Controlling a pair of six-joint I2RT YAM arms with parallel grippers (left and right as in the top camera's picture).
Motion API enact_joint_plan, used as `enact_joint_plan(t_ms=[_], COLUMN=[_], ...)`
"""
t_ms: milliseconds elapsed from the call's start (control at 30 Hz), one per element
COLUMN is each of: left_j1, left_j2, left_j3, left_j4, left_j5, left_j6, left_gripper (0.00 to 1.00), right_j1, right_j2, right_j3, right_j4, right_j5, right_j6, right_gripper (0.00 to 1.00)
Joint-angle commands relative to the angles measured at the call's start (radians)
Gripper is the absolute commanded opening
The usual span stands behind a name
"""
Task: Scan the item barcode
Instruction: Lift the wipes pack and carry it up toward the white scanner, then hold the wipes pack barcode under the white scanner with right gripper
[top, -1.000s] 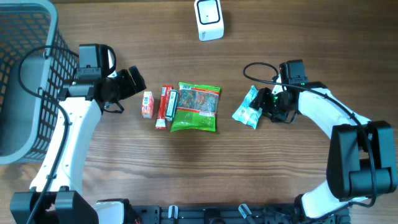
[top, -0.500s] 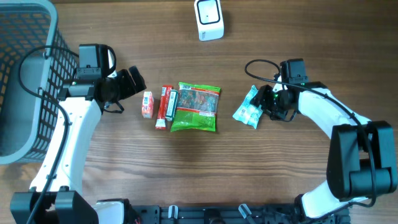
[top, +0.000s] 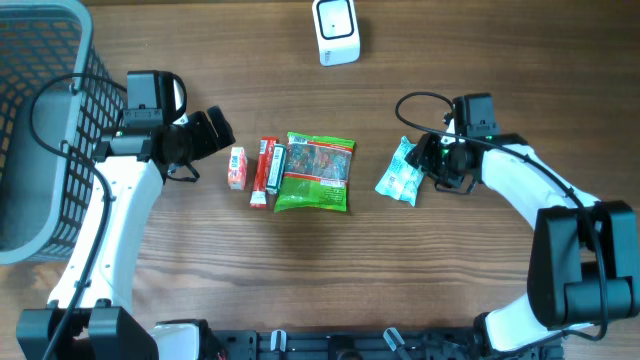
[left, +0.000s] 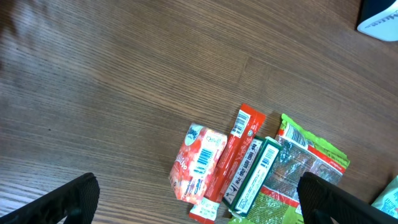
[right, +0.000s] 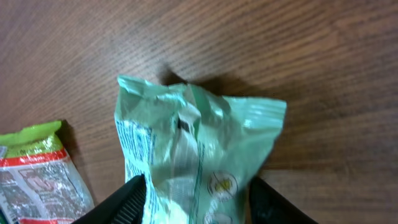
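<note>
The right gripper is closing on the mint-green crinkled plastic packet between its 2 fingers, probably to carry its barcode to the white boxy scanner, well apart from it. The left gripper hangs wide open, empty, to the left of 3 other snacks.

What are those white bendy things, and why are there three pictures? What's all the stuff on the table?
The white things are two robot arms. One picture looks down from above the table. The other two come from small cameras on the arms' wrists. On the table lie a small red-and-white box, two slim stick packs, a green snack bag and a mint-green packet. A white scanner stands at the far edge, and a grey basket is beside the left arm. The left tool is wide open and empty. The right tool has a finger on each side of the mint-green packet. I can't tell if it grips it yet.
</note>
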Motion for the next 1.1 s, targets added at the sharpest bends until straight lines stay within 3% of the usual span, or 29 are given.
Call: enact_joint_plan(t_ms=[0, 133, 233, 567, 800, 967, 1067], left_j1=[0.003, 0.003, 0.003, 0.003, 0.003, 0.003, 0.003], left_j2=[-0.013, -0.013, -0.013, -0.013, -0.013, -0.013, -0.013], left_j3=[-0.007, -0.007, -0.007, -0.007, -0.007, -0.007, -0.007], left_j4=[0.003, 0.003, 0.003, 0.003, 0.003, 0.003, 0.002], left_j5=[0.008, 0.008, 0.008, 0.008, 0.008, 0.008, 0.008], left_j6=[-0.002, -0.002, -0.002, -0.002, -0.002, -0.002, -0.002], left_gripper=[1.00, 1.00, 1.00, 1.00, 1.00, 1.00, 1.00], right_j1=[-0.002, -0.002, -0.010, -0.144, -0.145, -0.140, -0.137], right_j2=[-0.020, -0.020, -0.038, -0.388, -0.489, -0.489, -0.490], right_j3=[-0.073, -0.142, -0.129, -0.083, -0.018, 0.264, 0.355], right_j4=[0.055, 0.101, 0.098, 0.043, -0.023, -0.328, -0.408], right_j5=[0.009, 0.008, -0.020, -0.497, -0.519, -0.407, -0.372], right_j6=[0.010, 0.061, 0.032, -0.340, -0.306, -0.372, -0.384], right_gripper=[0.49, 0.40, 0.04, 0.04, 0.04, 0.04, 0.04])
